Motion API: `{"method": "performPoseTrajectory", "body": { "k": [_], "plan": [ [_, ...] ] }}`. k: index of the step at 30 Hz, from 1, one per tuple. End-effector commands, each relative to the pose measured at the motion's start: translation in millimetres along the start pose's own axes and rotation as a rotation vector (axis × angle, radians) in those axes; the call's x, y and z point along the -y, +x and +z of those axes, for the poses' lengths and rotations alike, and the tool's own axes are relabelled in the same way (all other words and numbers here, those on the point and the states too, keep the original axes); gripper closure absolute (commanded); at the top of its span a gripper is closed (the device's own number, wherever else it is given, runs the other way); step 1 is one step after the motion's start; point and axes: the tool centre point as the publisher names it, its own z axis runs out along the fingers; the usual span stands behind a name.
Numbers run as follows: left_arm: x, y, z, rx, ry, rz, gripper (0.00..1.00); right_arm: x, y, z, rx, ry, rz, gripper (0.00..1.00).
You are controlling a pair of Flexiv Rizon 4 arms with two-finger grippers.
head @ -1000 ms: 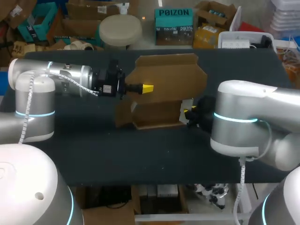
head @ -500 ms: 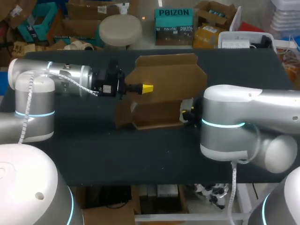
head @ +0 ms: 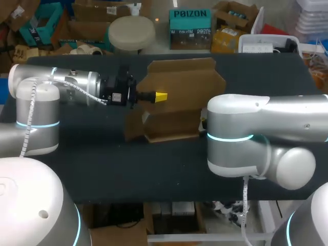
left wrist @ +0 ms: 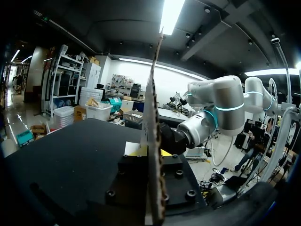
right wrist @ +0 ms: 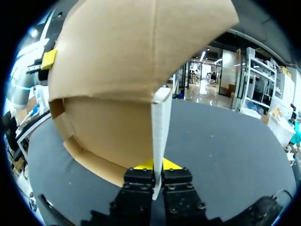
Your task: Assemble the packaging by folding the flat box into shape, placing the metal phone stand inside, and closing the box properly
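Left gripper point(head: 160, 96) unmoved, clamped on the left edge of the raised panel of the cardboard box point(head: 179, 97), mid-table. Right arm point(head: 241, 128) has swung further inward; its elbow now hides the right gripper point(right wrist: 153, 165) from above. The wrist view shows that gripper pinched tight on the box's side flap. Box stands well back from the near edge of the table point(head: 102, 164)

1. The box point(head: 179, 92) is matt cardboard, brown on the inside and white on the outside. Its cut edge looks rough and layered in the left wrist view.
2. The desk point(head: 154, 169) has a dark, matt top, faintly speckled up close.
3. The left arm point(head: 61, 84) and right arm point(head: 256, 123) wear smooth, glossy silver-grey shells.
4. The right gripper point(right wrist: 154, 165) has matt black finger blocks with bolt heads, and smooth yellow tips that look like plastic.
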Motion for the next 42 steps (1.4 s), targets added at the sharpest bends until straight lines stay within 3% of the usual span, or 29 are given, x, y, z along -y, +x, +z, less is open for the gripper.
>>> {"method": "performPoseTrajectory", "body": {
  "k": [1, 4, 6, 7, 9, 24, 32, 42],
  "plan": [
    [-4.1, -1.8, 4.6, -0.005, -0.002, 0.0, 1.0, -0.1, 10.8, 1.6, 0.227, -0.008, -0.002, 1.0],
    [-4.1, -1.8, 4.6, -0.005, -0.002, 0.0, 1.0, 0.6, 10.7, -0.6, 0.207, -0.023, -0.007, 1.0],
    [-4.1, -1.8, 4.6, -0.005, -0.002, 0.0, 0.62, 1.2, 10.8, -1.5, 0.189, -0.036, -0.01, 1.0],
    [-3.1, -1.3, 4.3, -0.003, -0.006, 0.005, 0.37, 1.4, 10.7, -2.1, 0.185, -0.039, -0.011, 1.0],
    [-2.1, -1.0, 3.5, 0.006, -0.024, 0.014, 0.02, 1.7, 9.8, -3.3, 0.172, -0.045, -0.012, 1.0],
    [4.1, 3.0, -2.2, 0.06, -0.134, 0.084, 0.0, -5.0, -2.8, -10.6, 0.087, -0.064, -0.008, 1.0],
    [1.3, 9.1, -15.4, 0.112, -0.151, 0.15, 0.0, -6.1, -11.5, -12.2, 0.031, -0.06, 0.008, 1.0],
    [1.1, 15.7, -34.2, 0.189, -0.214, 0.225, 0.0, -8.3, -23.3, -14.5, -0.116, -0.065, 0.049, 1.0]
  ]
}}
